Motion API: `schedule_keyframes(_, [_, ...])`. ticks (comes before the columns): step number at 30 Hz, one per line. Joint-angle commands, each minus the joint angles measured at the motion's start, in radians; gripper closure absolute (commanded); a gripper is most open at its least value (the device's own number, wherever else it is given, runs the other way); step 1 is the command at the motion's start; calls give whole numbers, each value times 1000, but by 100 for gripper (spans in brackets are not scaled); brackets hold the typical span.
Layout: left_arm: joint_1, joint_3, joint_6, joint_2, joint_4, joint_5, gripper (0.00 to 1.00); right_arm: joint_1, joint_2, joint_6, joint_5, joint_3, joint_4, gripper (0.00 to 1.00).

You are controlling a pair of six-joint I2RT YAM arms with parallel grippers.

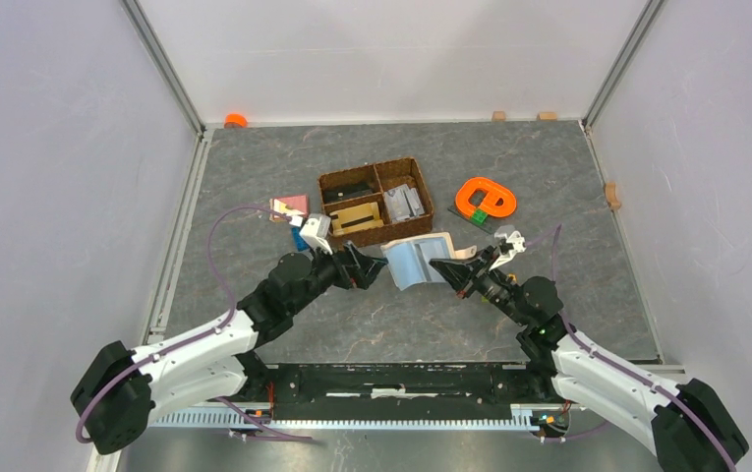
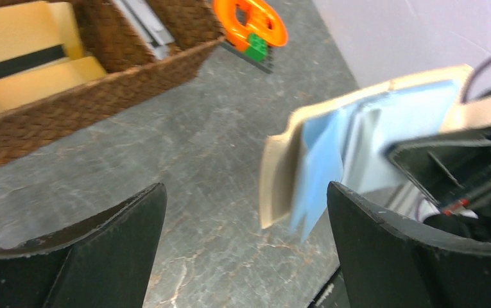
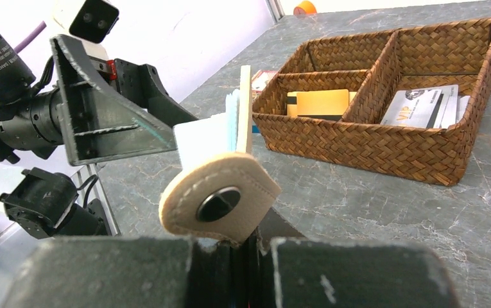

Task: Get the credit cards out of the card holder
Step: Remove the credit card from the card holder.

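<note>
The right claw (image 3: 252,247) is nearest the arm bases. It is clamped on the card holder (image 1: 416,258), with both fingers pressed together on the holder's body beside the beige snap tab (image 3: 220,202). Seen from overhead, this claw reaches in from 4 o'clock and points toward 10 o'clock, gripping the holder at its 3 o'clock end. The holder stands on edge and is folded open, with its pale blue-grey inside turned toward the left claw (image 1: 379,267). I cannot tell whether its lower edge touches the bench (image 1: 372,324).

The left claw sits at the holder's 9 o'clock with its fingers (image 2: 114,256) spread wide and nothing between them. In the left wrist view, the holder's free beige edge hangs just ahead of the fingertips and apart from them.

Farther out, near the holder's 11 o'clock, is a brown woven basket (image 1: 425,197) with dividers. A yellow card (image 3: 316,102) with a black stripe lies in the basket's near-left compartment, and white cards (image 3: 422,106) lie in its right one. Some pink cards (image 1: 293,206) lie just beside the basket's 9 o'clock side.

An orange loop (image 1: 485,197) rests on a small green brick (image 2: 255,46) at the holder's 2 o'clock, well apart from it.

At the bench's far edge are a small orange object (image 1: 236,120) toward 11 o'clock and two wooden blocks (image 1: 498,115) toward 1 o'clock.
</note>
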Motion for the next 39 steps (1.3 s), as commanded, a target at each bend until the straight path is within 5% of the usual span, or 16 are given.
schedule_keyframes(1, [4,-54,33,15,284,195,0,-7,20,28,-49,-1,97,100])
schedule_keyframes(9, [4,-59,16,61,364,256,0,-9,31,94,-133,-10,189,100])
schedule_keyframes(15, [4,-97,-4,-163,89,-129,0,-14,-41,60,-21,-20,94,100])
schedule_keyframes(20, [2,-175,19,-144,429,122,0,-15,-40,69,-41,-27,128,100])
schedule_keyframes(24, [2,-105,11,12,472,282,0,-15,-14,96,-99,-31,197,100])
schedule_keyframes(34, [1,-71,-44,207,645,432,1,-14,32,166,-204,-35,328,100])
schedule_keyframes(37, [2,-74,-61,231,724,490,19,-14,56,169,-236,-23,338,100])
schedule_keyframes(39, [2,-76,-70,243,762,515,48,-14,76,169,-243,-17,339,100])
